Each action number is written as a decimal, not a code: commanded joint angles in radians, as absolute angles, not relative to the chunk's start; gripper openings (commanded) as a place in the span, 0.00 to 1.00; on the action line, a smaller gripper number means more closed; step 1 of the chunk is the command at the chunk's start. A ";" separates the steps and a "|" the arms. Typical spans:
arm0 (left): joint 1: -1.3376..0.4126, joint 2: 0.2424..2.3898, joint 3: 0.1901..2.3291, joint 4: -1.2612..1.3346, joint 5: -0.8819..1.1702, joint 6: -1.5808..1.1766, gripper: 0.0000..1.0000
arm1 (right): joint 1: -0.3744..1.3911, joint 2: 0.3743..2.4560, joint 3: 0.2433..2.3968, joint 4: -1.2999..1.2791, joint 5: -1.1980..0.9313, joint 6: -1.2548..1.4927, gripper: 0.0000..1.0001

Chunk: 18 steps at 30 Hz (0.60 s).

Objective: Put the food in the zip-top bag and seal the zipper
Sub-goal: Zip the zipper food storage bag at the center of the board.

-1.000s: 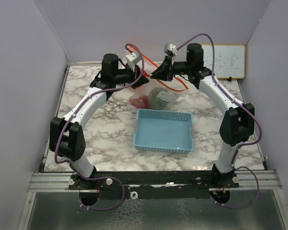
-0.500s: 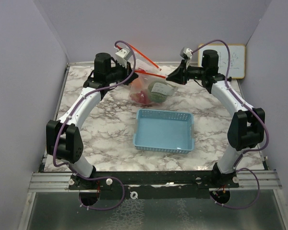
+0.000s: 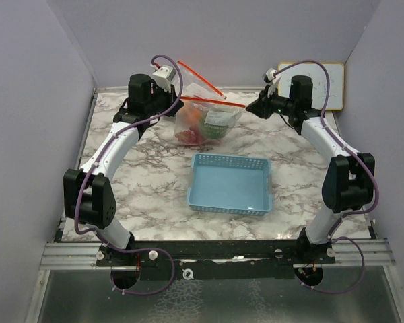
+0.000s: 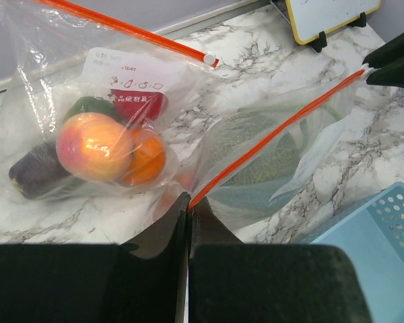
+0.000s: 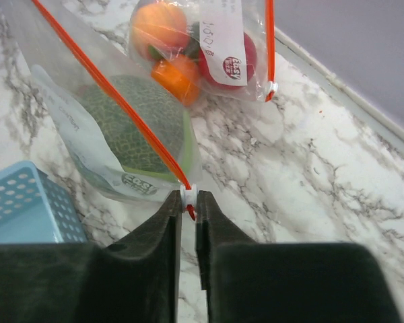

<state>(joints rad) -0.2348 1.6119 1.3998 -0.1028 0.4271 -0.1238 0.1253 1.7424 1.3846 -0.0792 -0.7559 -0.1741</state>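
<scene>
A clear zip-top bag [image 3: 203,121] with an orange zipper strip hangs stretched between my two grippers above the far table. Inside it is the green netted melon [image 5: 136,124]. My left gripper [image 4: 188,204] is shut on the left end of the zipper strip. My right gripper [image 5: 188,200] is shut on the white zipper slider [image 5: 188,195] at the right end. A second bag with its own orange strip [image 3: 200,78], holding a peach, an orange, a red apple and a dark purple fruit, lies against the first, behind it.
The light-blue plastic basket [image 3: 230,183] stands in the middle of the marble table, in front of the bag. A small whiteboard [image 3: 323,85] leans at the back right. Purple walls close in the left, right and back sides.
</scene>
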 commanded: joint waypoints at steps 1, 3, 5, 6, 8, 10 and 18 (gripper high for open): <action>-0.208 1.585 1.417 -0.040 0.421 -0.167 0.00 | 0.103 1.728 1.475 -0.064 -0.694 0.025 0.36; -0.203 1.592 1.432 -0.042 0.417 -0.191 0.00 | 0.103 1.742 1.526 -0.108 -0.721 0.088 0.57; -0.193 1.596 1.442 -0.030 0.430 -0.219 0.00 | 0.103 1.740 1.555 -0.127 -0.705 0.154 0.99; -0.185 1.597 1.446 -0.017 0.436 -0.242 0.00 | 0.103 1.734 1.558 -0.127 -0.690 0.179 0.99; -0.165 1.600 1.454 0.009 0.467 -0.292 0.55 | 0.103 1.713 1.552 -0.124 -0.641 0.218 0.99; -0.149 1.605 1.457 0.047 0.526 -0.334 0.98 | 0.103 1.691 1.554 -0.128 -0.558 0.268 0.99; -0.086 1.632 1.476 0.267 0.672 -0.578 0.99 | 0.103 1.632 1.536 -0.156 -0.371 0.333 0.99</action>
